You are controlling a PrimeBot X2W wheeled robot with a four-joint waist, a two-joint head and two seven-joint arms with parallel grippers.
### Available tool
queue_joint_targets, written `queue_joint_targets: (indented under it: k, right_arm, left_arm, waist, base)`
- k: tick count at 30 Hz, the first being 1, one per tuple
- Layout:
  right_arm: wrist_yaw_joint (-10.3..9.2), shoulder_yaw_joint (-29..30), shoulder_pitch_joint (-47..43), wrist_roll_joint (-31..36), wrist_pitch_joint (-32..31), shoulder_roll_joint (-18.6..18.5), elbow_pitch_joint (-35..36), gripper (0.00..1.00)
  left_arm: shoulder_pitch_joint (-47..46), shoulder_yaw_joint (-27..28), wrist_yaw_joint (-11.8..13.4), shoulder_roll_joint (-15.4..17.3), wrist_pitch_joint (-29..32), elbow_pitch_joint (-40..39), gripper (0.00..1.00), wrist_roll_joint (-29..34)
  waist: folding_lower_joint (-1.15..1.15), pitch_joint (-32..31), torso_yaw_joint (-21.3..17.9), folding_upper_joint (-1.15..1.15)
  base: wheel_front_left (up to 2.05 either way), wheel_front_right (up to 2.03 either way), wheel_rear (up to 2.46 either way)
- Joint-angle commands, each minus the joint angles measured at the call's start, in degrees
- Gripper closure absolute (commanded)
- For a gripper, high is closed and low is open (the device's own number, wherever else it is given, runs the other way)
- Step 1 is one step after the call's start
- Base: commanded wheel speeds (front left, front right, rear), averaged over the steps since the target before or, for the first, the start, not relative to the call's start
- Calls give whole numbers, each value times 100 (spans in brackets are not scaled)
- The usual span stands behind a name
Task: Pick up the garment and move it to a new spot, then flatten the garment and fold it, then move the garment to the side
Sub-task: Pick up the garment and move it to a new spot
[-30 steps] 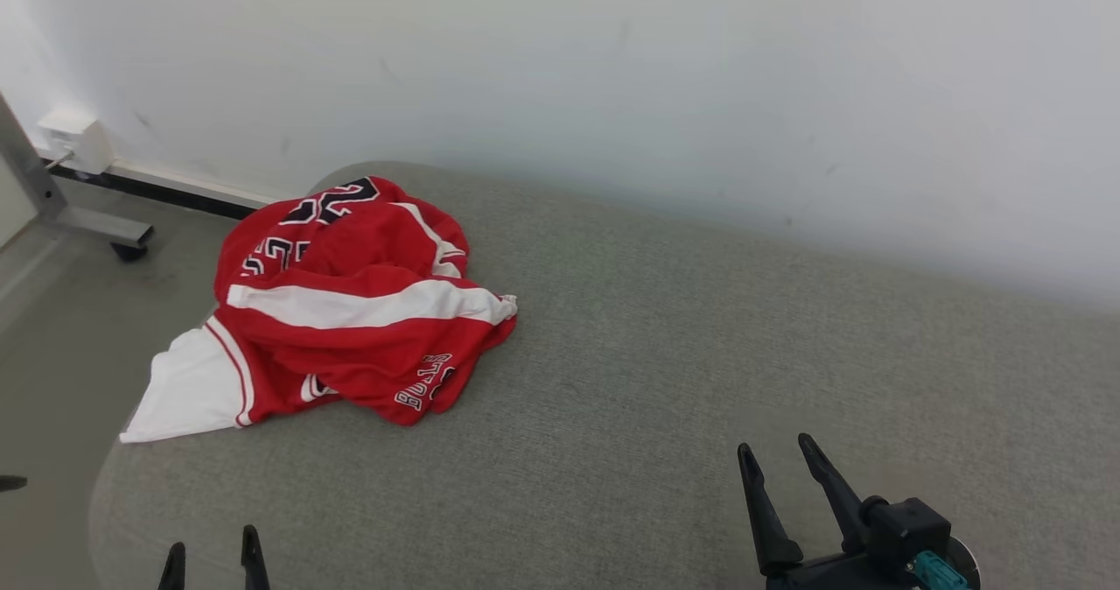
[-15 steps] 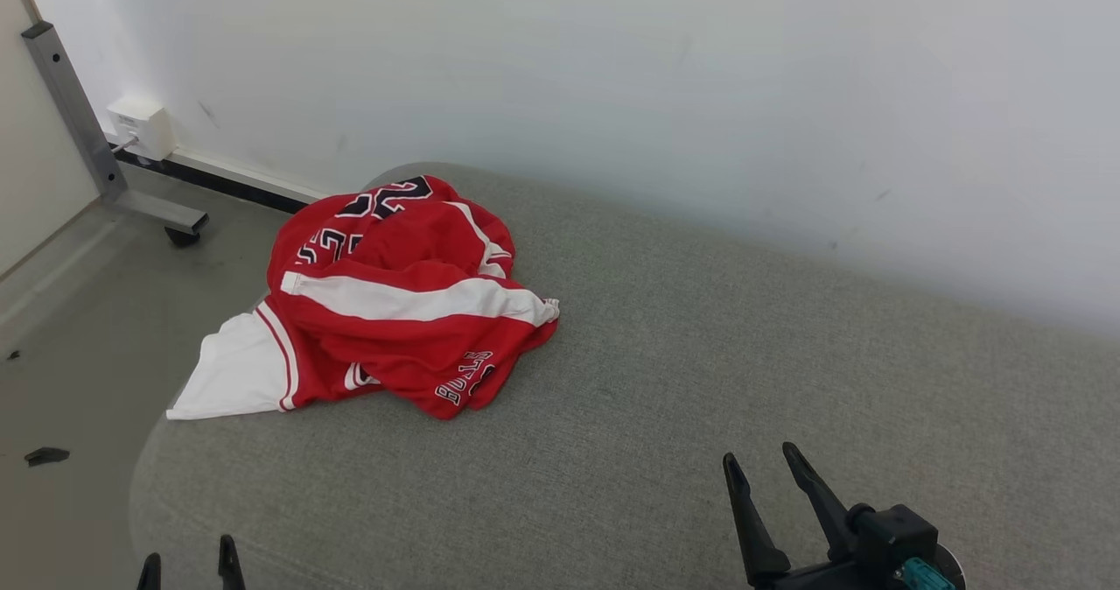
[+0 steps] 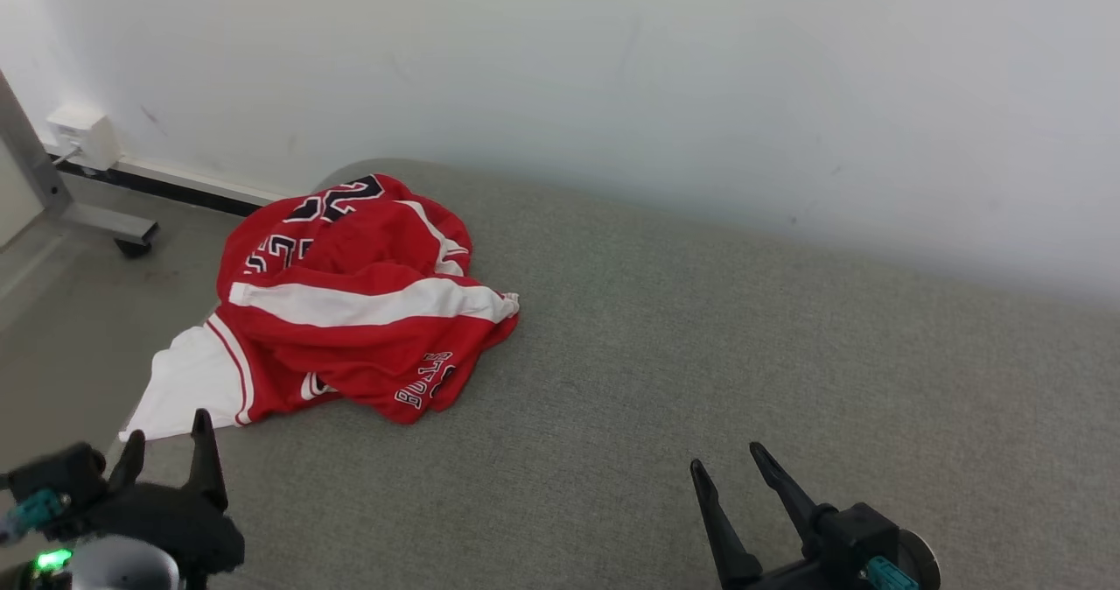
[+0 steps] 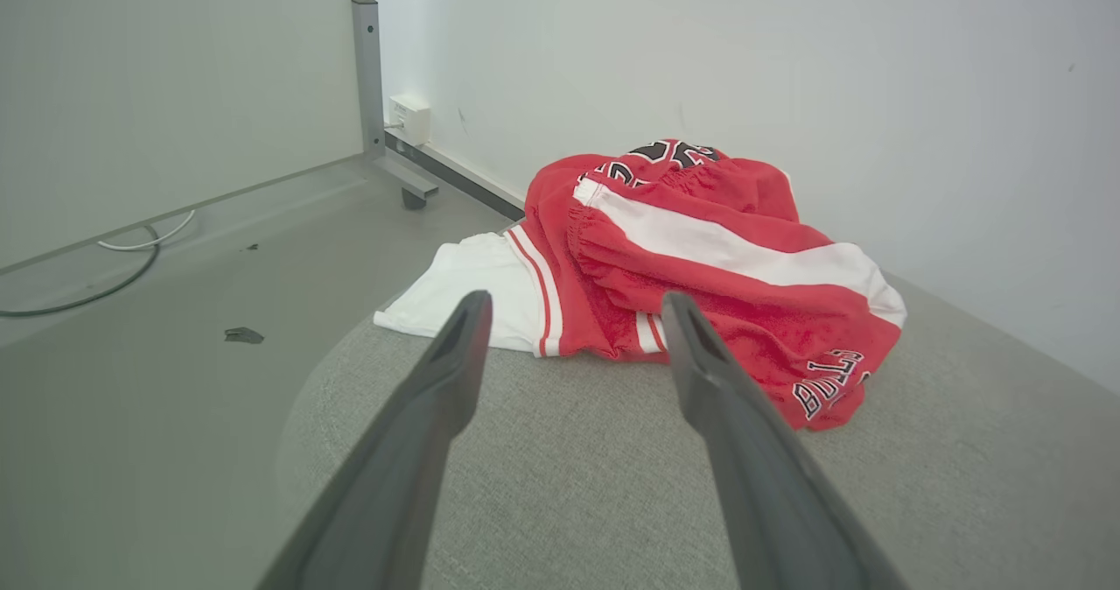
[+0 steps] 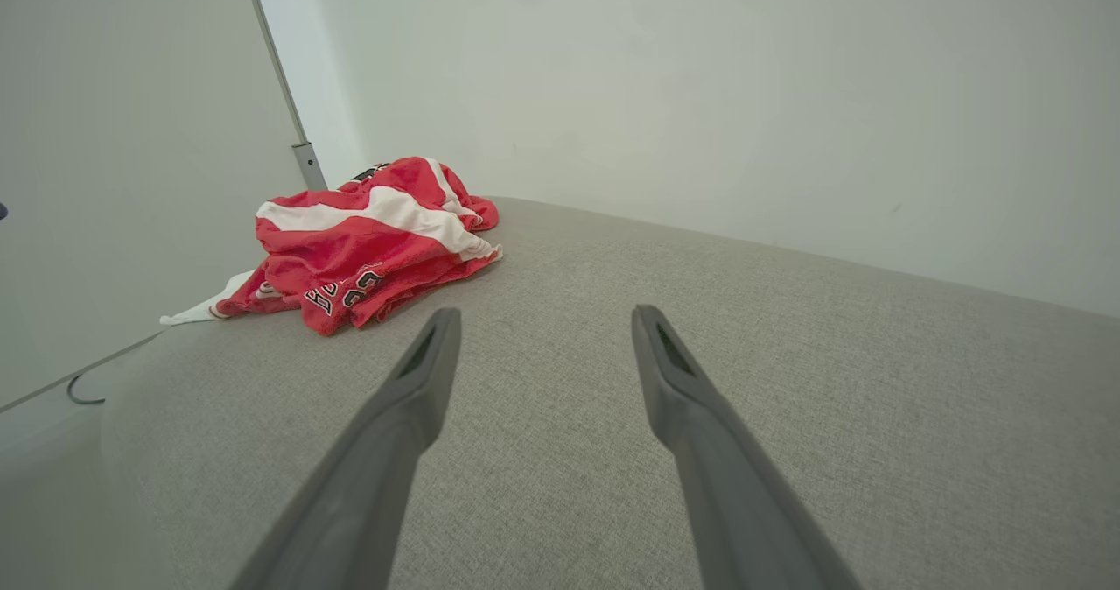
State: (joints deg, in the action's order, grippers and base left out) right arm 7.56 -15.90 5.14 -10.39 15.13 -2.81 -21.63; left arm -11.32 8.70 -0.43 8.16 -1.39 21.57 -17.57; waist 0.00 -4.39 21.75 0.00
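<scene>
The head view had swung aside and come back within the last second, so the whole frame slid and returned. I did not count that as any movement of the garment (image 3: 350, 310). It lay in the same crumpled red-and-white heap at the left end of the grey pad (image 3: 665, 354), in the left half of the frame, with its white flap hanging over the pad's edge toward the floor (image 3: 70, 310).

The real change was my left pincer (image 3: 166, 450). A second before, only its tips had poked up at the bottom edge. Now it stood well into the lower left of the frame, its dark body showing, and had come up close to the white flap without touching it. In the left wrist view its two fingers (image 4: 442, 380) were spread wide and aimed straight at the heap's near edge, with bare pad between them and the cloth, and nothing held.

My right pincer (image 3: 724, 456) had drifted a little left along the bottom of the frame. It was also spread wide and empty, well apart from the garment over bare pad.

I judged that the reach for the first pickup had begun on the left side and that no grasp had been made yet. The overhanging flap looked the easiest hold. Grabbing it alone might only drag the heap, so a deeper bite into the red folds seemed safer.
</scene>
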Motion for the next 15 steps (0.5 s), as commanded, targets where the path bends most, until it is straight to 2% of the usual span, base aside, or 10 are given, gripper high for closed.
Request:
queue_joint_targets:
  k: [1,8,15]
  right_arm:
    - [-14,-32,131,71,5,-16,2,0]
    - [-14,-255,501,404,-107,-15,82,0]
    - [-14,-471,733,733,-333,-15,289,0]
  left_arm:
    - [-209,27,-37,-6,122,146,0,-113]
    - [-1514,404,-184,126,816,1224,0,-911]
    - [-2406,618,-130,300,1410,2053,0,-1327]
  waist:
    - [0,286,-294,0]
    - [0,933,-893,0]
    - [0,1526,-1389,0]
  base:
    - [0,0,0]
    - [0,0,0]
    - [0,0,0]
